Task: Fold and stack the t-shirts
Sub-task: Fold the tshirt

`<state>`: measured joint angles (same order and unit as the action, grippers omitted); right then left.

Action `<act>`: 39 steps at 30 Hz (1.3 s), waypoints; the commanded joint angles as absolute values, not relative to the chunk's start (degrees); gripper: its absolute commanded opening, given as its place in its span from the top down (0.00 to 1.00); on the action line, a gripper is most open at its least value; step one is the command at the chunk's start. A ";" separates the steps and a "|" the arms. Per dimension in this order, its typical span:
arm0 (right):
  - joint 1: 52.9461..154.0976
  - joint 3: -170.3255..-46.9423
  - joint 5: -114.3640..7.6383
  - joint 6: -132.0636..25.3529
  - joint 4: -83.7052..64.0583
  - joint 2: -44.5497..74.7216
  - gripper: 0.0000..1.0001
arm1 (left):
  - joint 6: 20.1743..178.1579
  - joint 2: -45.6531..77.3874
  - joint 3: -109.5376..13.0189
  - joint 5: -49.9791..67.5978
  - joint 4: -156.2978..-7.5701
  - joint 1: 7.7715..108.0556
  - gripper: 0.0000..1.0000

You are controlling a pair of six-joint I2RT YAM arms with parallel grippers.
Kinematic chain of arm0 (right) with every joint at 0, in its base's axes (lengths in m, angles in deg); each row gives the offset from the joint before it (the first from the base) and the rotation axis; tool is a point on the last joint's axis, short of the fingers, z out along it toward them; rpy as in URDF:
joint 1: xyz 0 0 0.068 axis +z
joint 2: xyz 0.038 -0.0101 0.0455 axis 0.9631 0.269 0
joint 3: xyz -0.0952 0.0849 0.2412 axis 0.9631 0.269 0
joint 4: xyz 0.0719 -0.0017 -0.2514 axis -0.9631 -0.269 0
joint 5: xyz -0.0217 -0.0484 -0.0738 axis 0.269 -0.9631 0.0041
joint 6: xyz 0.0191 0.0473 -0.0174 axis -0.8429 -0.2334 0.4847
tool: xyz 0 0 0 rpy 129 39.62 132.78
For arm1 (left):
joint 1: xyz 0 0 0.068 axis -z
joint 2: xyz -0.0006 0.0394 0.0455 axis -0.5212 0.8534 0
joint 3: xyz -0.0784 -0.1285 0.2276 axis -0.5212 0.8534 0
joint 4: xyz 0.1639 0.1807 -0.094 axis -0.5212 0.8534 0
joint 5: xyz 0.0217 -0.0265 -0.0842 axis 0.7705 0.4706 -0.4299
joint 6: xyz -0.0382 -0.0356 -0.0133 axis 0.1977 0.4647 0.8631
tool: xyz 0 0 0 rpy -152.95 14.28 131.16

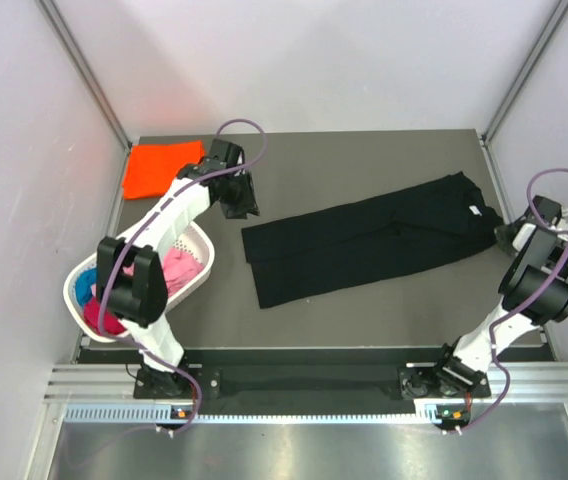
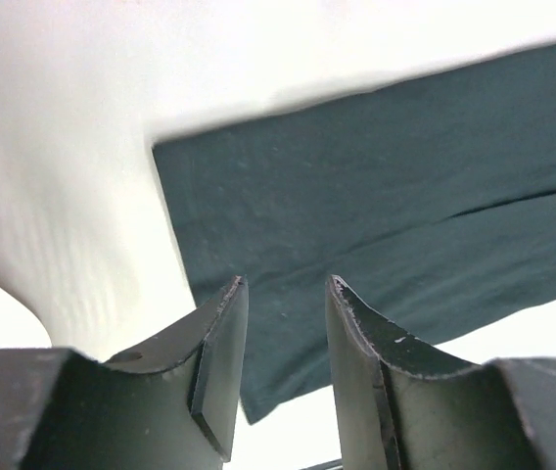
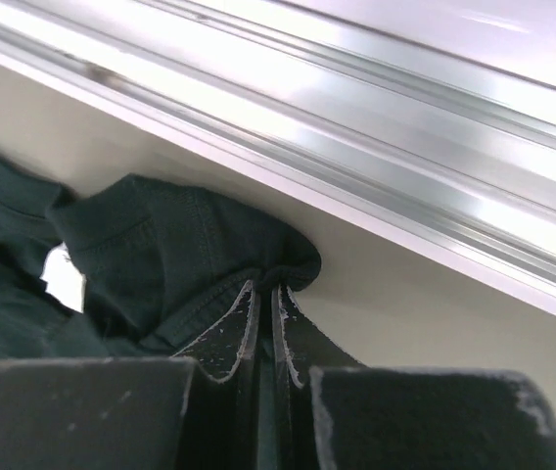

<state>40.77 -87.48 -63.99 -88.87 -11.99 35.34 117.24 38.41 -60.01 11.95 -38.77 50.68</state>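
**right fingers pinch the black shirt's collar end; left fingers hang empty over the hem end**

the black t-shirt lies across the middle of the dark table as a long strip. it runs on a slant from its hem end at centre-left to its collar end near the right edge, where a small white neck label shows.

the right gripper is at that collar end, its fingers pressed together on a bunched fold of the black cloth. just behind the pinch, the right wrist view shows the aluminium rail of the enclosure running along the table's edge, close to the fingers.

the left gripper is above the table near the hem end. its fingers stand a narrow gap apart with nothing between them. in the left wrist view the shirt's corner lies beyond the tips, apart from them.

the bright orange t-shirt lies flat in the far left corner, just behind the left arm. the white lattice basket sits at the left edge, partly under that arm's elbow. it holds pink, blue and magenta cloth. both the basket and the orange shirt are well apart from the black one.
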 commanded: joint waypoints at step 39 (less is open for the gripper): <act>51.54 -122.14 -60.74 -88.55 -37.61 41.86 0.32 | 108.50 43.74 -69.09 8.46 -33.24 48.03 0.51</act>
<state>50.82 -124.46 -58.65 -87.31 -31.60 48.83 108.73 51.31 -70.68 9.13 -31.10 48.01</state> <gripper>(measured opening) 0.668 0.483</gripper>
